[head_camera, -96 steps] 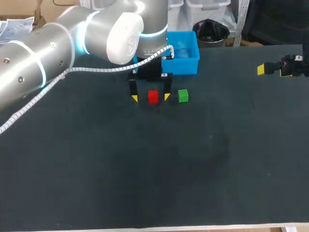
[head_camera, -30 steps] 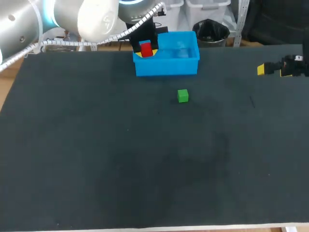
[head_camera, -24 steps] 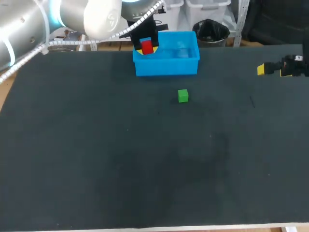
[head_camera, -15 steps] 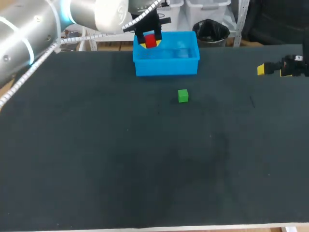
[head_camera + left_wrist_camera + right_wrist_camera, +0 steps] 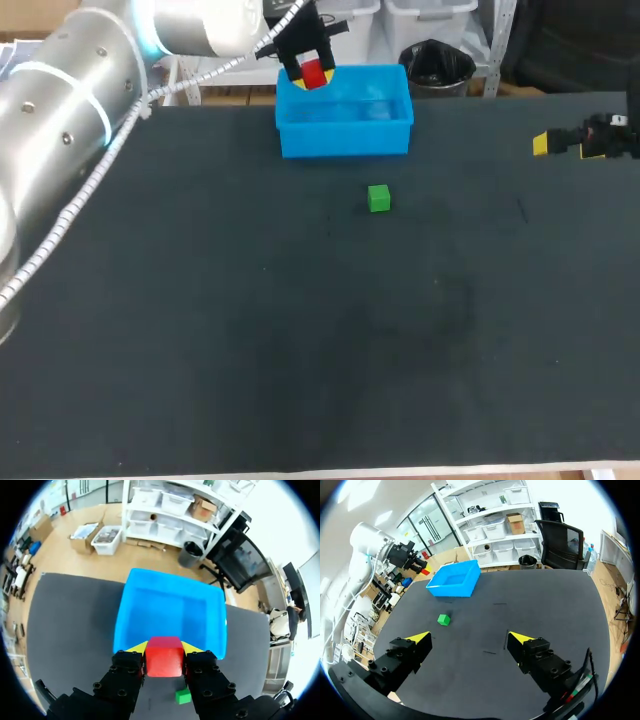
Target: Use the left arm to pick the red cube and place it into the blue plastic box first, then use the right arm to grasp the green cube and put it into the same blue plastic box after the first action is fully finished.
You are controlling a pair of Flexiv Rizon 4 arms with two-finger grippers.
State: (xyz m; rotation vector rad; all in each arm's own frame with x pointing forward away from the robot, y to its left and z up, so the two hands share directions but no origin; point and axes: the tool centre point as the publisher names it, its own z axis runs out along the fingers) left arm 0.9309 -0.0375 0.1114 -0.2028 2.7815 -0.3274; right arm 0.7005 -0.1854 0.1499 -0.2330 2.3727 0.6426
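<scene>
The first step is in hand, and it is close to its end. The left claw [image 5: 164,647] is clamped on the red cube [image 5: 164,656], one yellow-tipped finger pressed to each side, and holds it up in the air, clear of the dark table [image 5: 300,350]. The blue plastic box [image 5: 170,605] lies below and just ahead of the claw, open side up, with nothing in it that I can see. From the wrist view the cube hangs about over the box's near wall. I cannot tell whether it is truly over the inside yet or a shade short of it.

By my reckoning, the next move calls for the left claw to go a little further forward, so the cube sits squarely over the box's floor. Then it should come down some and spread its fingers to let the cube drop inside. Releasing too near the wall risks the cube catching the rim and falling outside.

The green cube [image 5: 378,198] sits on the table behind and below the left claw, apart from the box and untouched. The right claw [image 5: 470,639] hangs with its fingers spread wide and nothing between them. The green cube is well ahead of it, and the box is farther on. Its turn comes only once the red cube is in the box and the left arm is clear.
</scene>
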